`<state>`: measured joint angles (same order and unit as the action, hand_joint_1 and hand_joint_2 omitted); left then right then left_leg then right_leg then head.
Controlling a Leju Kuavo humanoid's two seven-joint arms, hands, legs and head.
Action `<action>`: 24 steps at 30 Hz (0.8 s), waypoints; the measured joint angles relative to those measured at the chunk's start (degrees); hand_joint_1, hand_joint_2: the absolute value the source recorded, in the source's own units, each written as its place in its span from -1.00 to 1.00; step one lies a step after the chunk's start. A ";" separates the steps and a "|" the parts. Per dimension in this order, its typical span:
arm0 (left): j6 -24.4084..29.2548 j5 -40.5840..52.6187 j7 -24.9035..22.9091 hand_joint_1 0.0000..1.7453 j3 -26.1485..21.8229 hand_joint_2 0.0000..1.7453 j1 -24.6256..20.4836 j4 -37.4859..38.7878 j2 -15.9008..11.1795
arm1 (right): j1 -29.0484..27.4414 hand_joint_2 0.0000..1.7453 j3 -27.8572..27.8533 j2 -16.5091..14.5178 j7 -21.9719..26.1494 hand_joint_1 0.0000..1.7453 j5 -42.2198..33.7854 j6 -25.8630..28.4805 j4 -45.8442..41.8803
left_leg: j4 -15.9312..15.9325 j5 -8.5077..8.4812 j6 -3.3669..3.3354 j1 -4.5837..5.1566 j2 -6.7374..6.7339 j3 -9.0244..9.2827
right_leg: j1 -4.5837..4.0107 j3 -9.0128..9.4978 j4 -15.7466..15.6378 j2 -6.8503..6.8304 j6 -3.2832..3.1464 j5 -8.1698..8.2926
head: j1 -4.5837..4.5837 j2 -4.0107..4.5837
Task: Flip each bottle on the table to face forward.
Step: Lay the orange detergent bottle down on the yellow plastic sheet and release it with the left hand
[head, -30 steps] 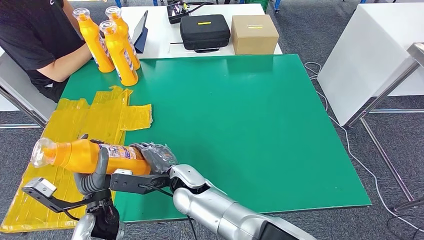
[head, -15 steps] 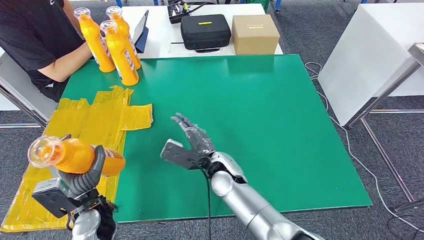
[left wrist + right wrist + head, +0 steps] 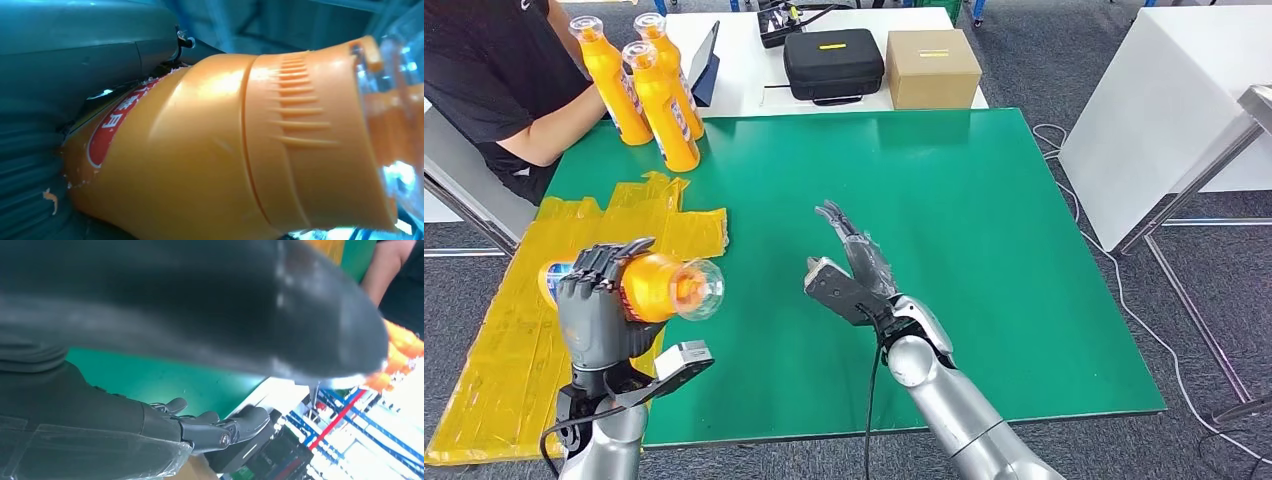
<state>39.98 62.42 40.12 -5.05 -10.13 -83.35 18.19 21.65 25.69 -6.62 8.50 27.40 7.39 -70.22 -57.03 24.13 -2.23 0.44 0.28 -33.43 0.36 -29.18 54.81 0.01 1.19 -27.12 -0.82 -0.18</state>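
Note:
My left hand (image 3: 596,312) grips an orange bottle (image 3: 662,288) above the table's near left corner, held sideways with its clear cap pointing right. In the left wrist view the bottle (image 3: 225,150) is close up, red label toward the palm. My right hand (image 3: 852,268) hovers open over the green table (image 3: 984,200), fingers straight, holding nothing. In the right wrist view its fingers (image 3: 215,427) are spread above the green top. Three more orange bottles (image 3: 649,85) stand upright at the far left corner.
A person in a black shirt (image 3: 494,70) sits at the far left, forearm by the standing bottles. Yellow plastic wrap (image 3: 594,250) lies along the table's left side. A black case (image 3: 834,62) and a cardboard box (image 3: 933,66) sit on the white table behind.
My right hand let go of the bottle and moved right and up, opening. My left hand turned the bottle around, so its cap now points right instead of left.

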 joint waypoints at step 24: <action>0.02 27.17 -19.62 1.00 5.53 1.00 -4.30 11.98 -7.03 | -0.48 -1.00 3.45 3.08 -2.06 -1.00 -4.96 -2.02 -4.51 | 0.01 0.00 0.00 -0.01 0.04 -0.02 | -0.03 0.02 0.01 -0.03 0.00 0.00 | -0.01 0.01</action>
<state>40.00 89.59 20.50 0.49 -14.44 -71.37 11.16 21.16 29.14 -3.55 6.44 22.44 5.37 -74.73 -57.03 24.13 -2.23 0.43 0.32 -33.44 0.33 -29.16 54.82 -0.02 1.19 -27.12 -0.83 -0.17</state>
